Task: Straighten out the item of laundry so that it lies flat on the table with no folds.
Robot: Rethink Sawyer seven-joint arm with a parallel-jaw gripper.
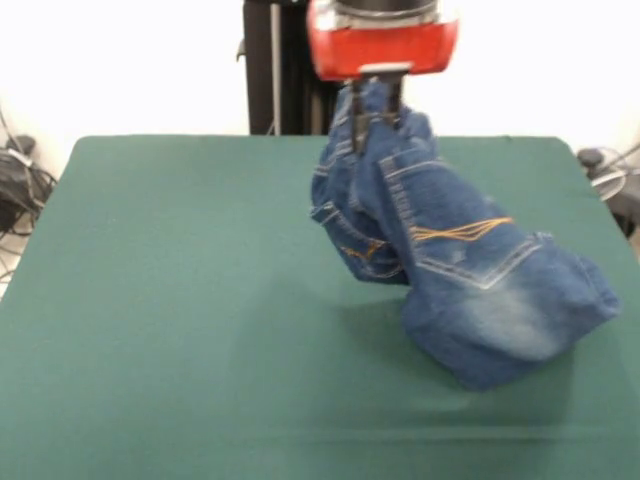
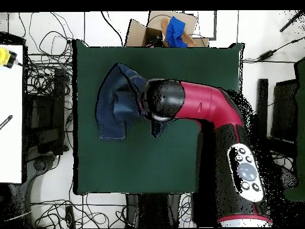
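Jeans [image 1: 470, 290] hang bunched from the gripper [image 1: 374, 112], fingers pinching one end; lower part rests crumpled on the tabletop [image 1: 180, 300]. Flattening remains undone.

I've got two cameras on this rig. The front one sits low across the bench [image 1: 150, 300] from the arm [image 1: 383, 40], facing it, close enough that the bench's near edge runs out of frame and only the arm's lower end shows at top. The overhead one hangs high above the bench [image 2: 155, 167], looking straight down, far enough back to take in the whole bench top, part of the arm [image 2: 208, 110] and the cabled floor around. Both share the bench surface and the arm's end, turned half round between them.
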